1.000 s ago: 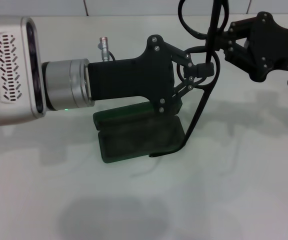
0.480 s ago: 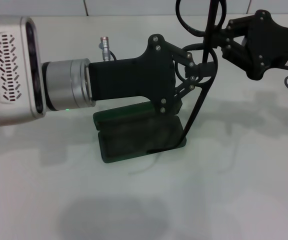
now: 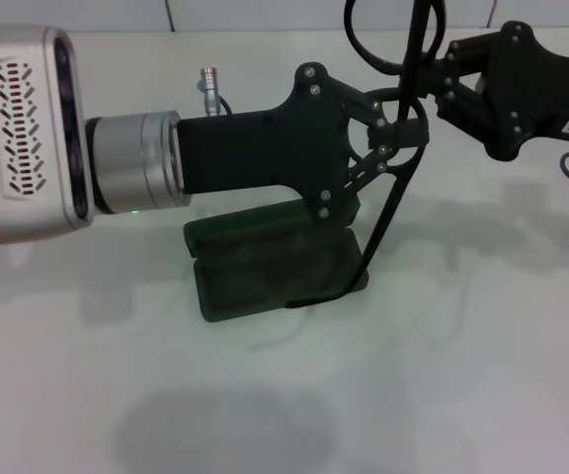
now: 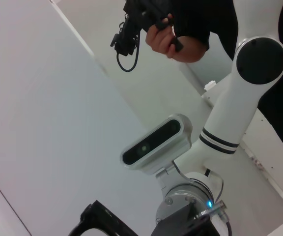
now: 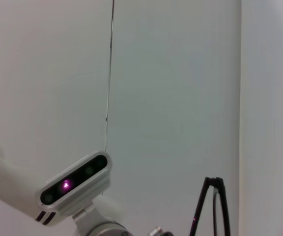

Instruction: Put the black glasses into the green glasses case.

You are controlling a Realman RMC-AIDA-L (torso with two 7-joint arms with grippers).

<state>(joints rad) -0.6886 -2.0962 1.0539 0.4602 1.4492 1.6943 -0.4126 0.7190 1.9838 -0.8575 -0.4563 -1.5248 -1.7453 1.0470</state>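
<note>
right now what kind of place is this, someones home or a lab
Most likely a robot lab or data-collection room, not a home: a bare white table holds only the green glasses case, and a person's hand grips a black handheld device beside a white robot arm.
</note>
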